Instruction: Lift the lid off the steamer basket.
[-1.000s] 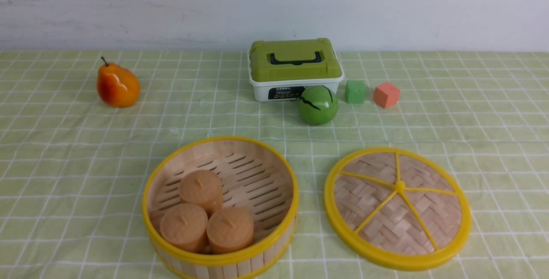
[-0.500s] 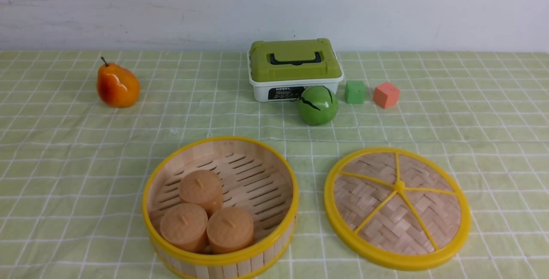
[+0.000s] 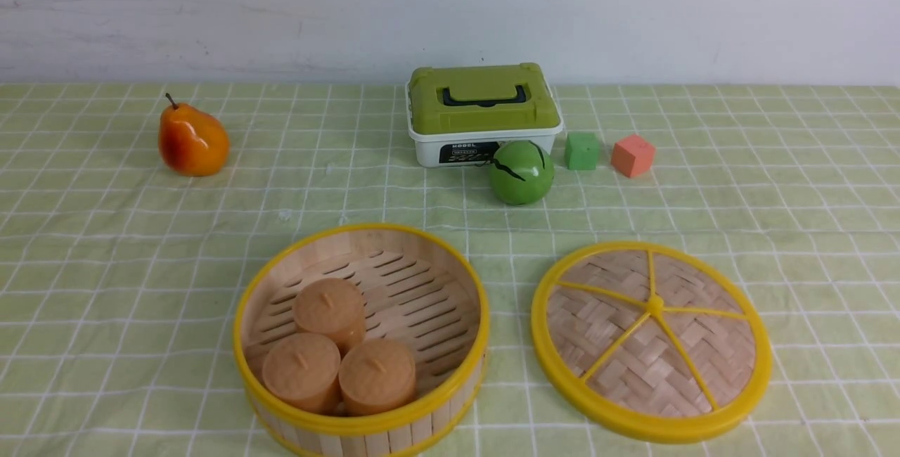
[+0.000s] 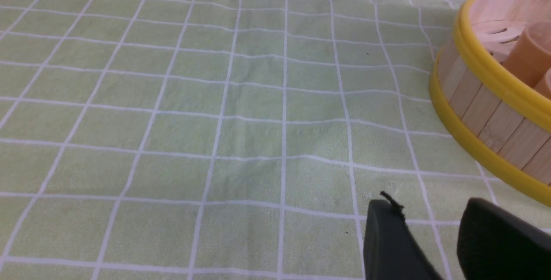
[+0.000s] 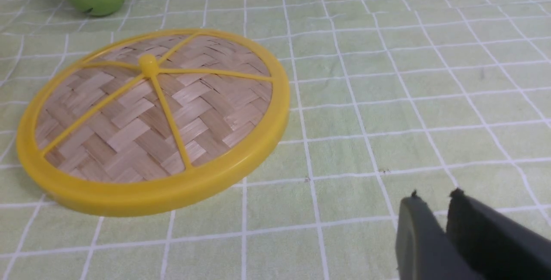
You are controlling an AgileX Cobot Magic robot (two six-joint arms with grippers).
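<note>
The steamer basket (image 3: 480,334) stands uncovered at the near centre-left of the table and holds three tan round buns (image 3: 330,306). The lid (image 3: 633,355) lies flat on the cloth to the basket's right, spokes and knob up, apart from the basket. Neither gripper shows in the front view. In the left wrist view my left gripper (image 4: 430,211) is open and empty, low over the cloth beside the basket's wall (image 4: 482,112). In the right wrist view my right gripper (image 5: 434,198) is slightly open and empty, over bare cloth, apart from the lid (image 5: 150,112).
At the back stand an orange pear (image 3: 193,140) on the left, a white box with an olive-green lid (image 3: 484,111) in the middle, a green ball (image 3: 522,171) in front of it, then a green cube (image 3: 583,150) and an orange cube (image 3: 633,155).
</note>
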